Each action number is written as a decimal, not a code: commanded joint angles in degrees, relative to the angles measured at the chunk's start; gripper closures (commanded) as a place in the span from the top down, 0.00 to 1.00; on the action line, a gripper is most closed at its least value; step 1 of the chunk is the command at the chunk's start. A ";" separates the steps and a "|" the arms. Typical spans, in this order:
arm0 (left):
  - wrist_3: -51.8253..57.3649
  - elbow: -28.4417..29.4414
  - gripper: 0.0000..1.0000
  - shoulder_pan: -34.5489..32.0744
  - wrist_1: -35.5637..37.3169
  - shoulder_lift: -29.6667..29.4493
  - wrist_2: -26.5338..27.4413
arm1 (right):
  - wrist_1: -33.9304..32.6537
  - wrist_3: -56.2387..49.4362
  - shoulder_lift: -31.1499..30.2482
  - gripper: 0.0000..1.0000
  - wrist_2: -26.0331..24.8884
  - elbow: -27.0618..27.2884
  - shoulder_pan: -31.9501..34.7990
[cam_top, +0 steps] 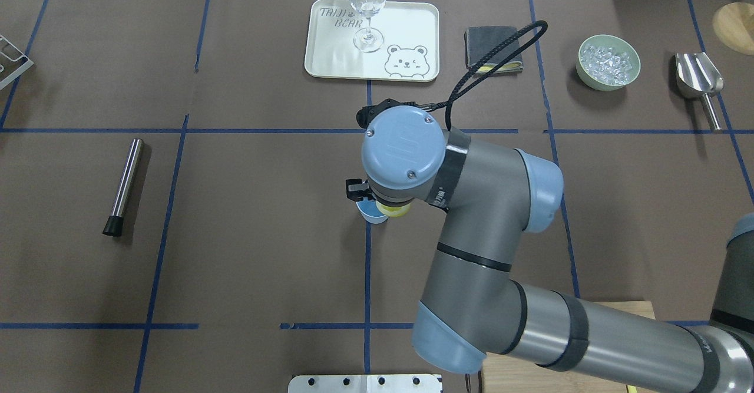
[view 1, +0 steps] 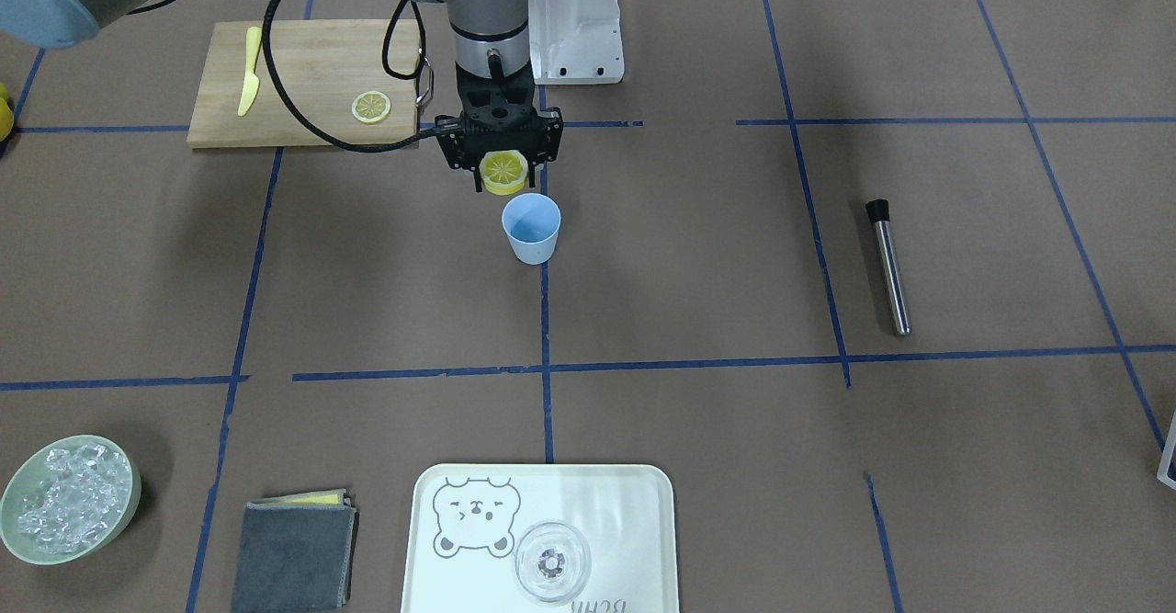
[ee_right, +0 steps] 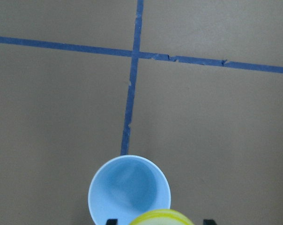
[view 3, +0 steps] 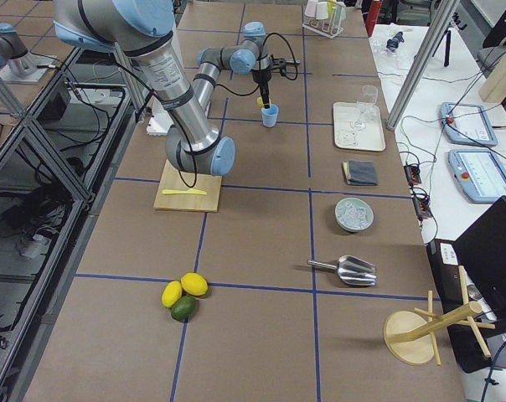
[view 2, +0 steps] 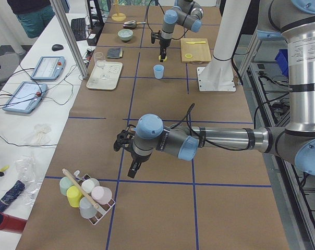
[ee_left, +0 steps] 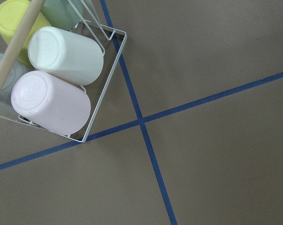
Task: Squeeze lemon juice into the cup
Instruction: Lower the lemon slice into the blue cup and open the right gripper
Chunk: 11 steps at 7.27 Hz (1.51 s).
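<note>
My right gripper [view 1: 504,172] is shut on the lemon [view 1: 503,170], a yellow slice held on edge with its cut face towards the front camera. It hangs just above and behind the rim of the light-blue cup [view 1: 531,228], which stands upright near the table's middle. In the right wrist view the cup's open mouth [ee_right: 129,190] lies below and the lemon's rim [ee_right: 162,217] shows at the bottom edge. From overhead the wrist hides most of the cup [cam_top: 370,212]. My left gripper [view 2: 133,168] hovers over bare table beside a cup rack [view 2: 87,194]; I cannot tell its state.
A cutting board [view 1: 303,52] holds a second lemon slice [view 1: 371,107] and a yellow knife [view 1: 249,71]. A steel muddler [view 1: 889,264] lies to one side. A tray [view 1: 606,512] with a glass [view 1: 551,562], a grey cloth [view 1: 294,553] and an ice bowl [view 1: 69,498] line the far edge.
</note>
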 commanded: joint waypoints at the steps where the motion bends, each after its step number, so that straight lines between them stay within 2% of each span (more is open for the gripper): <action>1: 0.00 -0.36 1.00 -0.02 0.00 0.55 0.00 | 2.33 -0.35 3.77 0.47 0.11 -7.18 0.72; 3: 0.00 -1.07 1.00 -0.02 -0.09 1.69 0.00 | 2.43 -0.52 3.69 0.48 0.29 -8.07 0.72; 6: 0.00 -1.07 1.00 -0.02 -0.09 1.69 0.00 | 2.43 -0.61 3.51 0.58 0.38 -7.99 0.64; 8: 0.00 -1.07 1.00 -0.02 -0.09 1.69 0.00 | 2.43 -0.61 3.25 0.76 0.46 -7.81 0.64; 9: 0.00 -1.07 1.00 -0.02 -0.09 1.69 0.00 | 2.43 -0.61 3.16 0.99 0.38 -7.64 0.55; 11: 0.00 -0.98 1.00 -0.11 -0.09 1.69 0.09 | 2.43 -0.70 3.34 1.00 0.55 -7.46 0.55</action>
